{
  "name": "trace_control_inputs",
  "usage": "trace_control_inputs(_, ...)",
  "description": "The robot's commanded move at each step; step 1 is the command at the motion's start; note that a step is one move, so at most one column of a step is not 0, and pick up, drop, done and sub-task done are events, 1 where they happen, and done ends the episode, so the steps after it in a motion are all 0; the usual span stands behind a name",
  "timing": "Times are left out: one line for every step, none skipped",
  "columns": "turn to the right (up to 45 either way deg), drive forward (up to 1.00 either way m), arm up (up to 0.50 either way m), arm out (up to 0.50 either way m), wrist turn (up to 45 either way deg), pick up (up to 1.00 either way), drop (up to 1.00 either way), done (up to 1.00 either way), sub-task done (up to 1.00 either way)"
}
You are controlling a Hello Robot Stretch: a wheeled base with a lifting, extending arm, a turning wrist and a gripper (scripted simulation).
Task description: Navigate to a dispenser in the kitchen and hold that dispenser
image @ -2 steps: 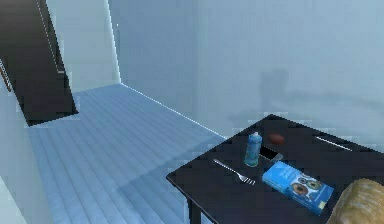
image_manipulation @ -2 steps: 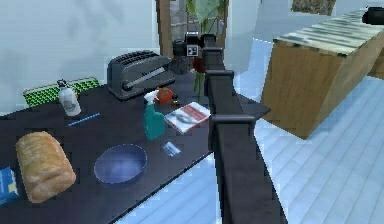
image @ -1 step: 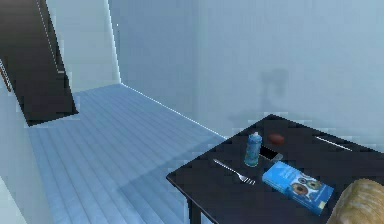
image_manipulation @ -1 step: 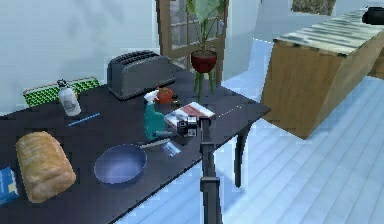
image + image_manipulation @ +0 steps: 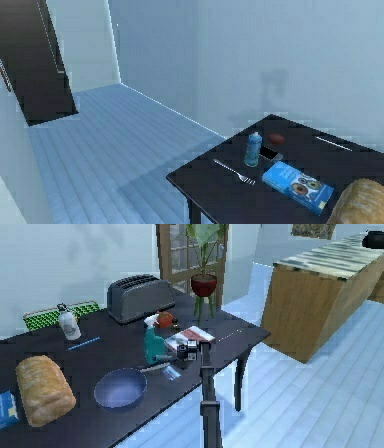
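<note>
dark table [image 5: 240, 339]: spanning the arm side view's left and middle and bearing every item below; one corner is also showing at the forward view's lower right.
wooden counter [image 5: 320, 299]: standing well apart at the arm side view's right; playing no part in the coming move.
arm [image 5: 208, 399]: rising from the bottom edge and reaching out over the table's middle.
toaster [image 5: 135, 296]: sitting at the table's far edge, beyond the teal bottle.
bread loaf [image 5: 45, 389]: lying toward the table's left end.
pan [image 5: 122, 387]: lying flat near the teal bottle, on its near-left side.
blue box [image 5: 298, 185]: lying flat; its print is showing round shapes, but no words are coming through.
teal bottle [image 5: 154, 344]: standing upright on the table with a pale head on top; I am taking this as the dispenser. Its long axis is running vertical.
white bottle [image 5: 68, 324]: standing upright well apart toward the far left; a second possible dispenser, lying much farther from the arm.
gripper [image 5: 170, 352]: sitting at the arm's end, finger end lying toward the teal bottle. The bottle is standing on the table right there, so I cannot tell whether anything is being held, or whether the two are touching.
key relation: the teal bottle is lying to the picture's left of the wrist, at the finger end. I am judging that the grasp is depending on meeting the upright body sideways, below the head.
writing: nothing legible is showing on either bottle.
</note>
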Motion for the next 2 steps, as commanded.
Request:
trace_control_inputs(0.0,0.00,0.10,0.00,0.0,0.00,0.00,0.00,0.00)
trace_control_inputs(0.0,0.00,0.00,0.00,0.0,0.00,0.00,1.00,0.00)
